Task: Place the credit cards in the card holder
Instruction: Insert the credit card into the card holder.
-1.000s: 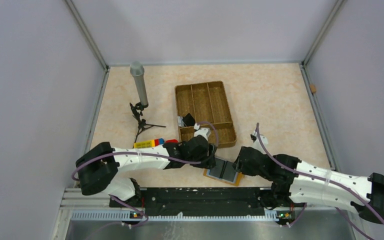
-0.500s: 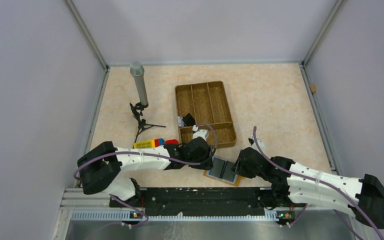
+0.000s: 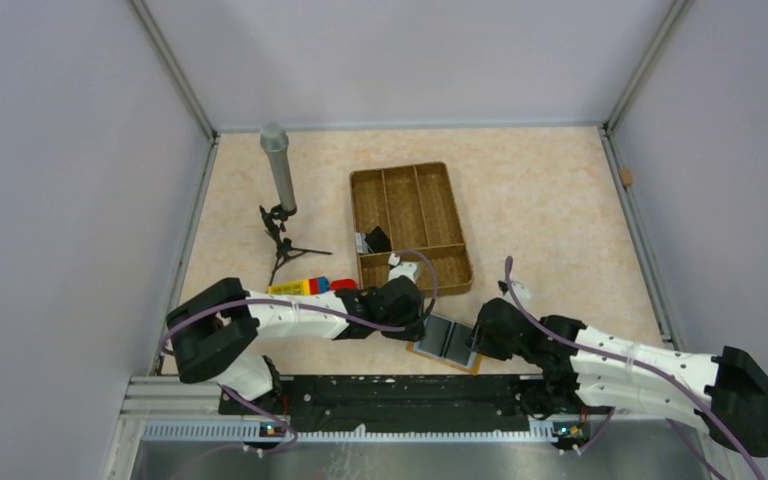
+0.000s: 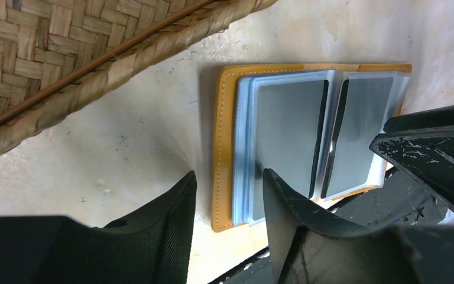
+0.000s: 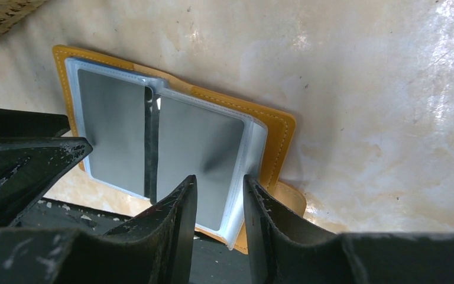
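The card holder (image 3: 447, 342) lies open near the table's front edge, tan-orange outside with light blue clear sleeves. Grey cards (image 4: 287, 136) sit in both sleeves, and they also show in the right wrist view (image 5: 198, 154). My left gripper (image 3: 422, 325) is open at the holder's left edge; in the left wrist view (image 4: 229, 177) its fingers straddle the orange border (image 4: 224, 148) and the sleeves. My right gripper (image 3: 475, 338) is open with a narrow gap at the holder's right edge; in the right wrist view (image 5: 219, 178) the sleeve corner lies between its fingers without being clamped.
The woven brown divided tray (image 3: 410, 225) stands just behind the holder, with a small black item (image 3: 375, 240) in it. A grey cylinder on a small black tripod (image 3: 280, 180) and a coloured block toy (image 3: 305, 287) are at the left. A black rail (image 3: 390, 390) runs along the near edge.
Both grippers have crept a little closer to the holder's two ends. The right arm has shifted slightly nearer. The holder has stayed open in place.
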